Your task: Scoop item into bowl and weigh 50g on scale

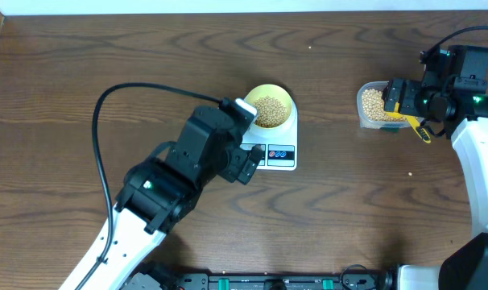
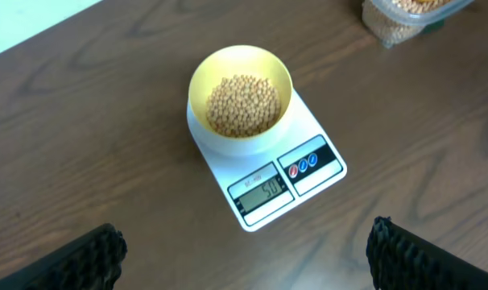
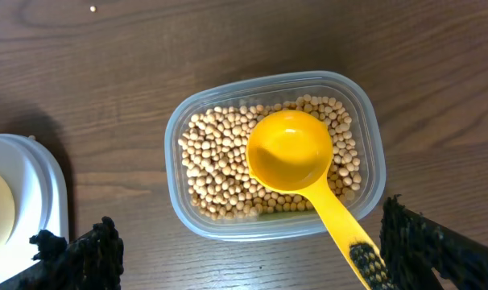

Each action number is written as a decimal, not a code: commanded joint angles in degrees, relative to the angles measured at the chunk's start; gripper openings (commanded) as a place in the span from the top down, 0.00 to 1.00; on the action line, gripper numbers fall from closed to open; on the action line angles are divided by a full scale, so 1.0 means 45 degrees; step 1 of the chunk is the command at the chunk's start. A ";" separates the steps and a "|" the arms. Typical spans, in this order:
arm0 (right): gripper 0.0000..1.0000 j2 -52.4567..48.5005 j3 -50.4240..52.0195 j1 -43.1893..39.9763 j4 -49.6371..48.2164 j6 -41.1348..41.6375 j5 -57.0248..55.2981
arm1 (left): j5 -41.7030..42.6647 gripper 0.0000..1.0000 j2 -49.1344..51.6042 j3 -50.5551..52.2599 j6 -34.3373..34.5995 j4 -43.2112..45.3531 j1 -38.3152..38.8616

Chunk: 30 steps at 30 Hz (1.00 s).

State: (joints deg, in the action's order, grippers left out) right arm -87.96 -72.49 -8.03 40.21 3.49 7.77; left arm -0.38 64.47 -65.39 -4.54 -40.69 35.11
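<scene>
Meanwhile, the bowl (image 2: 228, 143) of beans (image 2: 242, 105) sat on the scale (image 2: 312, 129), whose display (image 2: 264, 191), at its 6 o'clock, seemed to read 50. The left gripper (image 2: 248, 262) hovered released and empty at the scale's 9 o'clock. At 3 o'clock, the right gripper (image 3: 256, 254) hung spread wide over the tub (image 3: 371, 129), with the scoop (image 3: 291, 151) lying unclamped on the beans inside.

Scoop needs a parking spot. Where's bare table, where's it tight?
Free: wood between scale and tub; far strip behind the bowl; front centre, right of the left arm. Tight: scale's left side under that arm; tub's right side, with scoop and right arm.
</scene>
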 commanded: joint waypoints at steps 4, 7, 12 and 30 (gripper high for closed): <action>0.01 0.0238 -0.0345 -0.0029 0.0024 0.0165 0.0068 | -0.0155 0.03 -0.1350 0.2220 -0.0024 0.1851 -0.0209; 0.01 0.0238 -0.0345 -0.0029 0.0019 0.0165 0.0068 | -0.0058 0.03 -0.2225 0.3468 0.0053 0.2885 -0.0369; 0.01 0.0238 -0.0345 -0.0029 0.0019 0.0165 0.0068 | -0.0058 0.03 -0.3667 0.5202 0.1098 0.4138 -0.0733; 0.01 0.0238 -0.0345 -0.0029 0.0015 0.0165 0.0068 | 0.0855 0.03 -0.8228 1.0593 0.2229 0.9054 -0.3531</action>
State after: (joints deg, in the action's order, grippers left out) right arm -87.96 -72.60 -8.03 40.25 3.51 7.94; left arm 2.09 30.46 -19.94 4.73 -2.26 21.39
